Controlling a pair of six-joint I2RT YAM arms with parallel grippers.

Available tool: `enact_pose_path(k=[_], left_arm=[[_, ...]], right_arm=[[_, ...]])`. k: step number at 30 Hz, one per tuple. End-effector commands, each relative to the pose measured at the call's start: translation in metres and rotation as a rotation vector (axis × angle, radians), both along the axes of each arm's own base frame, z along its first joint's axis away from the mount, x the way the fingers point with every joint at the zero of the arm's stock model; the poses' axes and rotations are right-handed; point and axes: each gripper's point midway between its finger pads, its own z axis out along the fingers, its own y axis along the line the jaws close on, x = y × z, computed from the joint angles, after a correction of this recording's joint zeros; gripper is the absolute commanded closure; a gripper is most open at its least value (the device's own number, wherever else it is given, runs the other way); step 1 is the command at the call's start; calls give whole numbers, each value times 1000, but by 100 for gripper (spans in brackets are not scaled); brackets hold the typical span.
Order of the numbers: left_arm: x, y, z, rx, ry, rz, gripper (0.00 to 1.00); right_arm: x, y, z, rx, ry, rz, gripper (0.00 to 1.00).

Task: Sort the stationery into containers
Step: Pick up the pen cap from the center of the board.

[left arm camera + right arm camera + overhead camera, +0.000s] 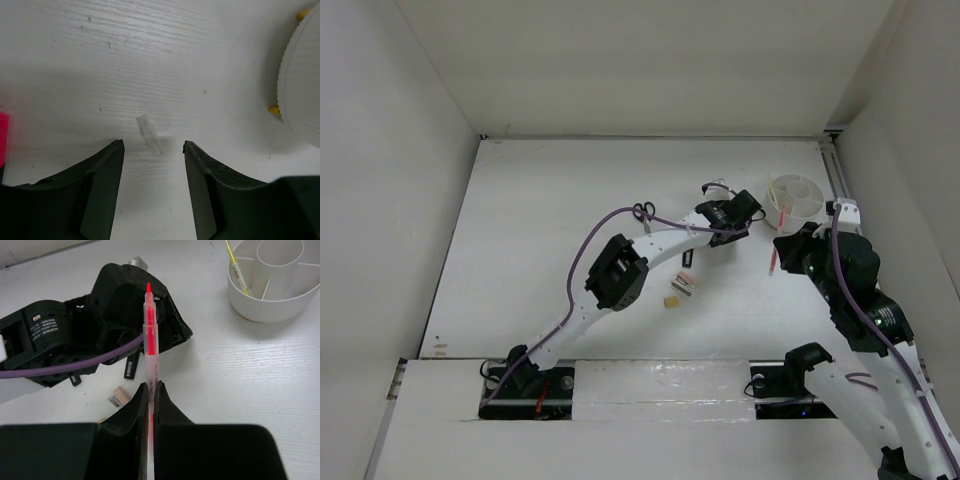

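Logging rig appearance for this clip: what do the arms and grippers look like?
Both arms have white links and black joint housings. A purple cable runs along the left arm; another along the right arm. Gripper fingers are dark, matte, with curved inner edges.

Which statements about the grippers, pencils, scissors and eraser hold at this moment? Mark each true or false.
1. The right gripper is shut on a pink pencil. True.
2. The left gripper grips the scissors. False: it is open, and the scissors lie on the table.
3. A yellow pencil stands in the white organizer. True.
4. The tan eraser is in the organizer. False: it lies on the table beside the grey-pink block.
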Motion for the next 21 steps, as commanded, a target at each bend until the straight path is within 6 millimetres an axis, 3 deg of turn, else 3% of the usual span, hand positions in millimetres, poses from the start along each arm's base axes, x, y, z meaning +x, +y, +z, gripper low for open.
enact_pose_path(k=[1, 11, 21], left_arm=[[8, 2, 10, -2, -31, 43, 55], [8, 13, -16, 73, 4, 36, 61], [9, 23, -29, 126, 18, 14, 79]], right_arm=[[4, 6, 17, 28, -66, 22, 100], [0, 8, 21, 39, -81, 39, 100], [-2, 9, 23, 45, -91, 48, 100]])
